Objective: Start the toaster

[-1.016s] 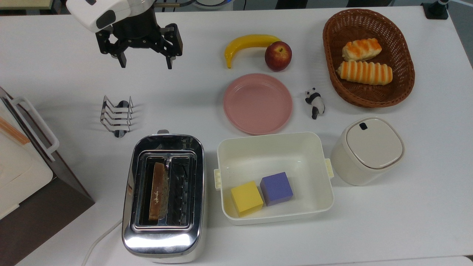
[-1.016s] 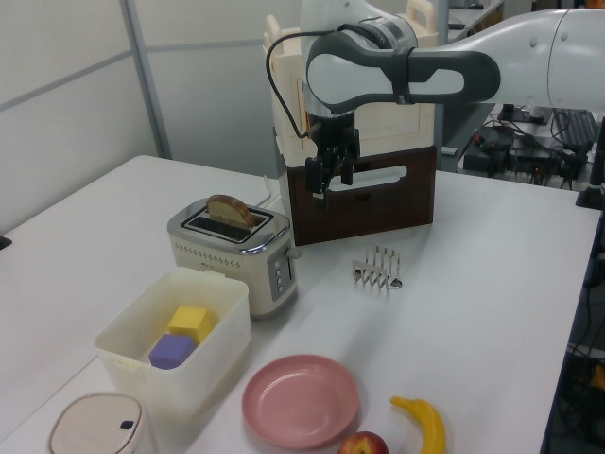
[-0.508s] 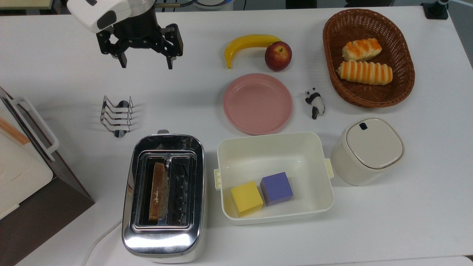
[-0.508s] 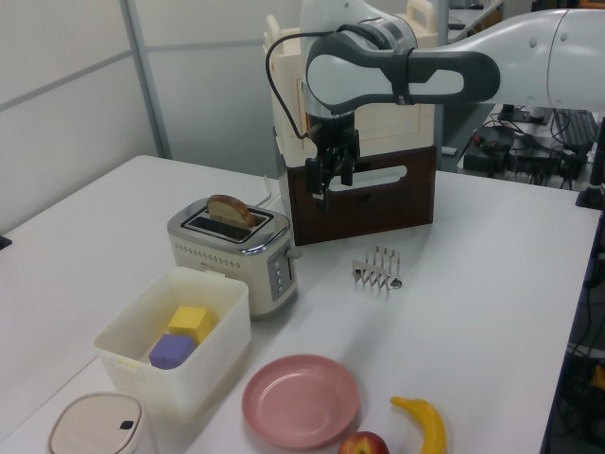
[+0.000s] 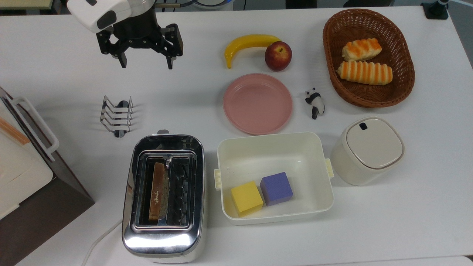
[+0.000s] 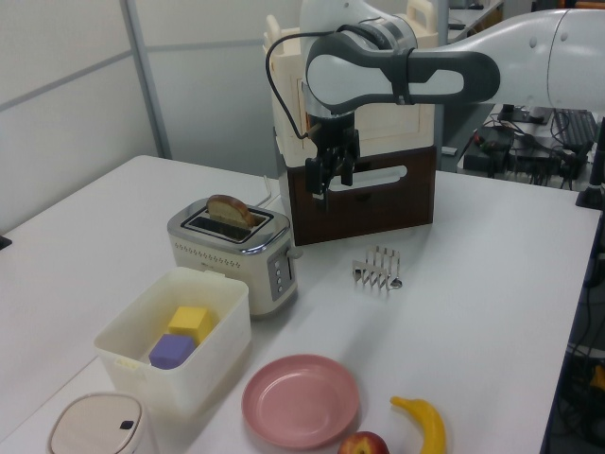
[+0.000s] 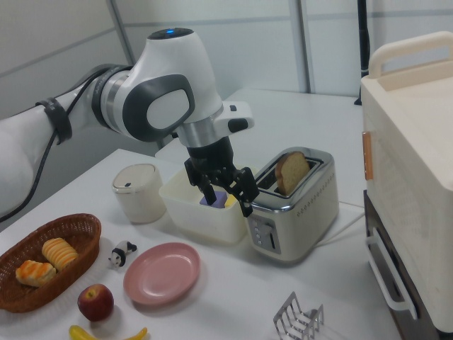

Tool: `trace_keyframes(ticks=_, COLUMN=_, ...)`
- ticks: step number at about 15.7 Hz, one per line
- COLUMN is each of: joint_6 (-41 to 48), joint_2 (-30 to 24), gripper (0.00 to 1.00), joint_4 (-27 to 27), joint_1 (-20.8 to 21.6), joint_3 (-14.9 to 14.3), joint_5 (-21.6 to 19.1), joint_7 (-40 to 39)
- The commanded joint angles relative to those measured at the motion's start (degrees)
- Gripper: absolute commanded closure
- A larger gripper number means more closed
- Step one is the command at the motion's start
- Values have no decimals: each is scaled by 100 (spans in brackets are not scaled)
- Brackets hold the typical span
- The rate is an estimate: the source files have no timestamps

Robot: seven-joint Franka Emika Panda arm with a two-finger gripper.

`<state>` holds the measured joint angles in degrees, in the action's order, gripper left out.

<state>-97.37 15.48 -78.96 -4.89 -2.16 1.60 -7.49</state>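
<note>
The gripper hangs in the air above the white table, its two fingers spread wide apart with nothing between them. In the top view it sits near the table's upper edge; in the left view it shows in front of the white-and-brown appliance.

The toaster stands well apart from the gripper, toward the bottom of the top view and slightly to the gripper's right there. It is a shiny chrome body with two slots, and a slice of bread stands upright in the slot on the top view's left, its top poking above the slot in the left view and the right view. A small dark lever juts from the toaster's end that faces the gripper. A white cord trails from the opposite end.

Between the gripper and the toaster, a little to the top view's left, sits a wire rack. Just beside the toaster on the top view's right is a cream tub holding a yellow cube and a purple cube. A pink plate, banana and apple lie to the gripper's right in the top view.
</note>
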Motion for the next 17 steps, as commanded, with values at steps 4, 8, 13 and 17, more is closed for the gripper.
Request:
trace_keyframes(ticks=4, joint_6=96, joint_2=-159, gripper=5, joint_4=-181, joint_1=32, joint_3=-21, joint_5=69, joint_7=-24)
trace_keyframes(ticks=8, joint_6=96, joint_2=-159, gripper=38, joint_4=-199, joint_1=32, joint_3=-21, joint_5=69, joint_7=-33)
trace_keyframes(ticks=13, joint_6=105, joint_2=-150, gripper=76, joint_4=-207, joint_1=41, joint_3=-13, joint_5=69, joint_7=-15)
trace_keyframes(ticks=17, joint_6=105, joint_2=-133, gripper=100, joint_4=-216, joint_1=59, joint_3=-13, joint_5=42, joint_7=2)
